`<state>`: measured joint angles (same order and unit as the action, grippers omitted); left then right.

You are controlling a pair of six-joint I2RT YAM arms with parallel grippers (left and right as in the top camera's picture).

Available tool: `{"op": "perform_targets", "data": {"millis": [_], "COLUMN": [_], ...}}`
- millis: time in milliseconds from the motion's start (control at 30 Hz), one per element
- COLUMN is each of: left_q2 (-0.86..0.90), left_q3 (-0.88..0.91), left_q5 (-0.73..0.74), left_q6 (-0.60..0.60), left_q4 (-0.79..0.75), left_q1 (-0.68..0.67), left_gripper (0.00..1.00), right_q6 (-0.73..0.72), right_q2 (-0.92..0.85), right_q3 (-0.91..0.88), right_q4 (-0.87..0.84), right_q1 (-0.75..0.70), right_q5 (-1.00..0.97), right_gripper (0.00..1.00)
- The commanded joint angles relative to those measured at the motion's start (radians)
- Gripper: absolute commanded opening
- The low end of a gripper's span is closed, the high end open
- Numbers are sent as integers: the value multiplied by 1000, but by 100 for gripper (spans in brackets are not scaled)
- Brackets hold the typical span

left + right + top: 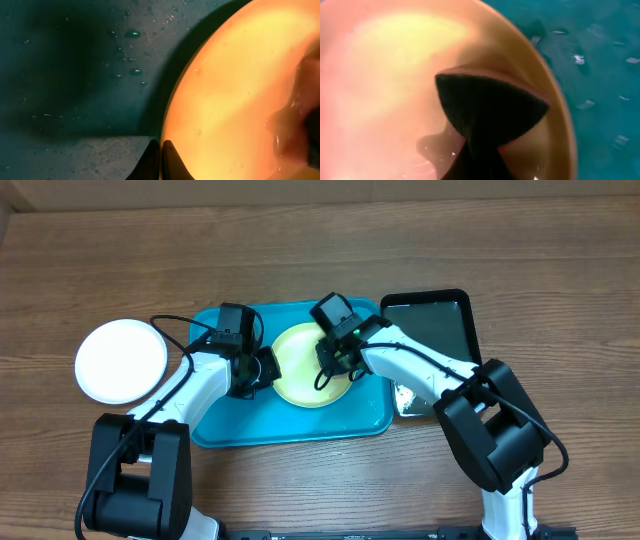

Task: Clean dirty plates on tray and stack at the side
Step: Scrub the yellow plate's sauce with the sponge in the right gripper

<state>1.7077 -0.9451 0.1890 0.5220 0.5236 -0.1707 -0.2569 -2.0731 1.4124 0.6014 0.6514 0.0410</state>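
Right wrist view puts the right end effector (475, 162) low in the picture, clenched on a dark pad (490, 110) that fans out from the fingers into a wedge with a rough, sponge-like upper edge. The pad lies flat against the inside of the yellow plate (385, 75), close to its rim, with a glossy wet patch on the plate just beside it. Past the rim is the turquoise tray (600, 75), flecked with pale spots.

In the left wrist view the left end effector (161, 152) is nearly closed, its two tips slightly apart right at the yellow plate's (225, 100) rim. Whether the rim is pinched between them or only touched cannot be told. Droplets (132, 34) dot the tray (75, 75) floor beside the plate. A blurred dark mass sits on the plate at the right edge of this view.

From overhead, the left end effector (262, 368) is at the plate's left edge and the right end effector (335, 358) is over its right half. The yellow plate (300, 350) lies flat in the upper middle of the turquoise tray (290, 425). A white plate (122, 361) rests on the tabletop (300, 240) left of the tray, apart from it. A black tray (432, 325) lies just beside the turquoise tray's right end.
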Motion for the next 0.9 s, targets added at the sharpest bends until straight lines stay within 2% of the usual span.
{"op": "perform_targets", "data": {"millis": [0, 167, 433, 567, 733, 867], "left_q2": [7, 7, 7, 7, 7, 7], "left_q3": [-11, -11, -11, -11, -11, -11], "left_q5": [19, 22, 22, 22, 22, 22], "left_q6": [10, 10, 9, 9, 10, 10], "left_q4": [-5, -4, -4, -4, -5, -5], "left_q1": [-6, -6, -6, -6, -6, -6], "left_gripper": [4, 4, 4, 4, 4, 4], "right_q6": [26, 83, 89, 101, 101, 101], "right_q2": [-48, -48, 28, 55, 49, 49], "right_q3": [-2, 10, 194, 212, 202, 164], "right_q4": [-37, -61, 55, 85, 157, 150], "right_q1": [6, 1, -88, -116, -118, -116], "right_q5": [314, 462, 563, 519, 347, 274], "right_gripper": [4, 4, 4, 4, 4, 4]}}
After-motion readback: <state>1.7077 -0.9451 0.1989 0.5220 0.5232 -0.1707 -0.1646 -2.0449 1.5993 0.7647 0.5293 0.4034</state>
